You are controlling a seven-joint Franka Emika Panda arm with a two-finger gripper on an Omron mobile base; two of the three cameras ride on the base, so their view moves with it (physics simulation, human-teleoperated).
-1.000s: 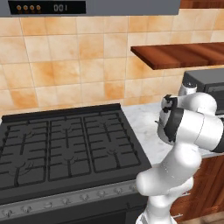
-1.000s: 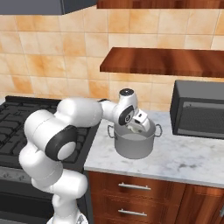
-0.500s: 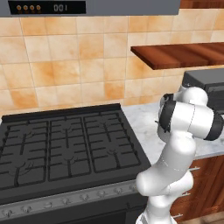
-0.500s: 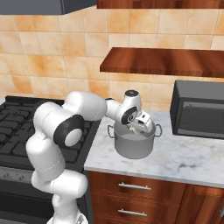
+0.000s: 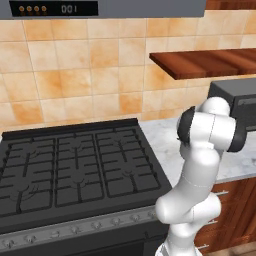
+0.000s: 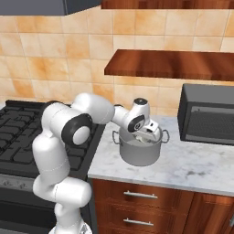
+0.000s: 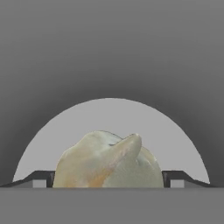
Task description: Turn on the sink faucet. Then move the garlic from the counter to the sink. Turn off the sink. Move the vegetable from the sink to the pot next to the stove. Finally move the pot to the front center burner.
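Hand view: garlic (image 7: 109,161), lumpy cream bulb, lies on the pot's smooth grey floor, pointed tip aimed up-right.
Gripper (image 7: 109,181): spread wide, a fingertip either side of the bulb.
Pot (image 6: 139,153): plain metal cylinder on veined marble counter (image 6: 192,167) beside black stove (image 5: 75,165).

Even, bright, soft rendered light; faint shadows, no glare, coarse and slightly blurry

Garlic (image 7: 109,162): cream-white, faint tan streaks. Pot (image 6: 139,153): plain grey metal. Counter (image 6: 192,169): white marble, grey veins. Stove (image 5: 75,170): black grates, silver front strip. Cabinets (image 6: 137,208): reddish-brown wood.
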